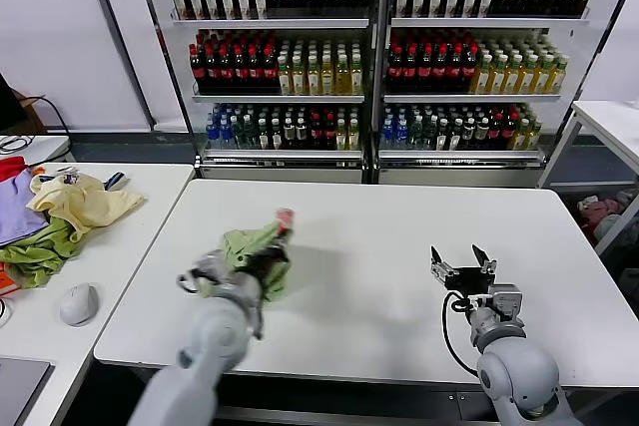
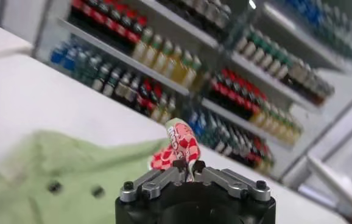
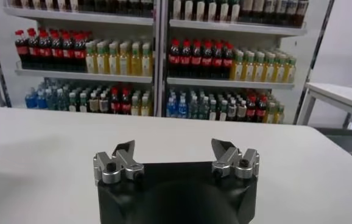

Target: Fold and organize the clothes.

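The sage-green shirt [image 1: 250,249] is bunched up and lifted above the white table [image 1: 379,246], left of its middle. My left gripper [image 1: 272,258] is shut on a fold of it. In the left wrist view, the red-and-white printed part [image 2: 181,141] sticks up between the closed fingertips of the left gripper [image 2: 186,165], and green cloth with dark buttons [image 2: 54,176] hangs to one side. My right gripper [image 1: 464,258] hovers over the table's right front, open, with nothing between its fingers. The right wrist view shows the right gripper [image 3: 173,150] spread wide over bare table.
A side table [image 1: 140,216] at the left carries a pale yellow garment [image 1: 80,202], a lilac cloth [image 1: 15,209], a green cloth [image 1: 40,254] and a computer mouse [image 1: 79,303]. Shelves of bottles [image 1: 379,57] stand behind the table. Another white table [image 1: 614,122] is at the far right.
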Controlling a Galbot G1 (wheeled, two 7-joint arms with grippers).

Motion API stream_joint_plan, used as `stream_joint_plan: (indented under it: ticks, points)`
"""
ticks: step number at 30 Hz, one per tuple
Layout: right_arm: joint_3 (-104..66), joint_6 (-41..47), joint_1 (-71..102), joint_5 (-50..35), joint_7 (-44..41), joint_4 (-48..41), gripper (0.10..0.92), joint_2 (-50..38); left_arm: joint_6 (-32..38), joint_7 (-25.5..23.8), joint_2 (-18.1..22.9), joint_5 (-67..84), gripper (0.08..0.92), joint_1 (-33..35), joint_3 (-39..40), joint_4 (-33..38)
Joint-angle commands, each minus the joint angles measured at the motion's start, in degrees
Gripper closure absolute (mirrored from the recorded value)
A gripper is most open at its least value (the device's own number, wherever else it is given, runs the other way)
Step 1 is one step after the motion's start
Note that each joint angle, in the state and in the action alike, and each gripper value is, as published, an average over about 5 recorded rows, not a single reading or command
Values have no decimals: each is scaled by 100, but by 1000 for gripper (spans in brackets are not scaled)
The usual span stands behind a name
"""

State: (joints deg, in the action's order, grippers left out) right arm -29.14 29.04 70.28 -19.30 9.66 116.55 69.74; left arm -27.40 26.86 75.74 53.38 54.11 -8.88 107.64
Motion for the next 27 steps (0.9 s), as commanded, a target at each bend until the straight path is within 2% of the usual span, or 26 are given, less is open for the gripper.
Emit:
stream_joint_plan:
  ticks: [1,4,7,14,19,24,27]
  points:
    - [-121,-6,58,-16,-5,119,203,21,65,-71,1220,-1768,877,-671,1902,-1401]
    - [-79,0,24,1,-9,96,203,60,199,-192,1201,-2032,832,-686,1930,-1374]
    - [12,22,-35,29,-11,79,203,103,401,-352,1084,-2101,747,-596,1869,-1160]
    - [476,77,-253,134,29,-27,203,284,787,-436,592,-1832,548,4,1551,-102]
    - [1213,47,-528,399,128,-519,203,627,900,-270,234,-2026,401,595,863,493]
    - [1765,-20,-782,569,302,-1190,203,1187,1218,-190,-276,-2395,256,1111,-31,759]
    - [1943,-76,-927,646,391,-1600,203,1457,1351,-159,-497,-2393,197,1435,-505,840]
